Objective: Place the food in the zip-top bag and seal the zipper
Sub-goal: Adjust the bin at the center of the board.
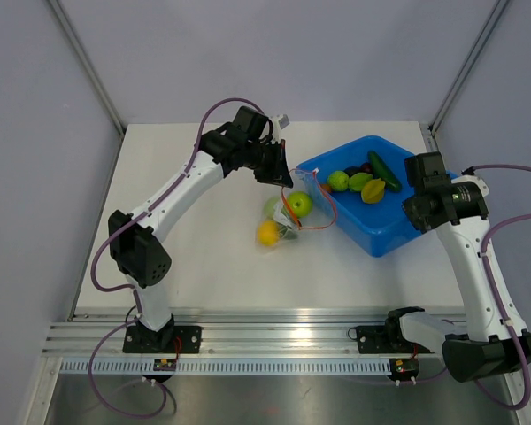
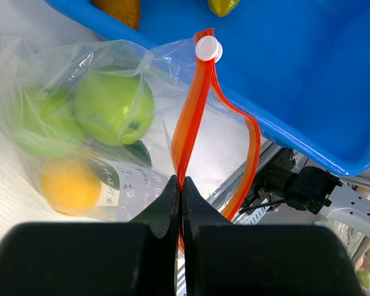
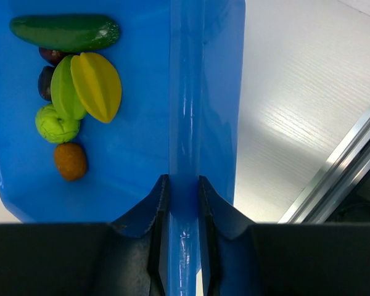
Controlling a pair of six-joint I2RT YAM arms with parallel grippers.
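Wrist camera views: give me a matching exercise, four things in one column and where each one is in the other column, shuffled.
Things:
1. zipper
2. green apple
3. yellow star fruit
4. blue tray

Places:
A. lying in the blue tray
B. wall clamped by the right gripper
C. inside the zip-top bag
D. pinched by the left gripper

Pairs: 1-D, 2-C, 3-A, 4-B
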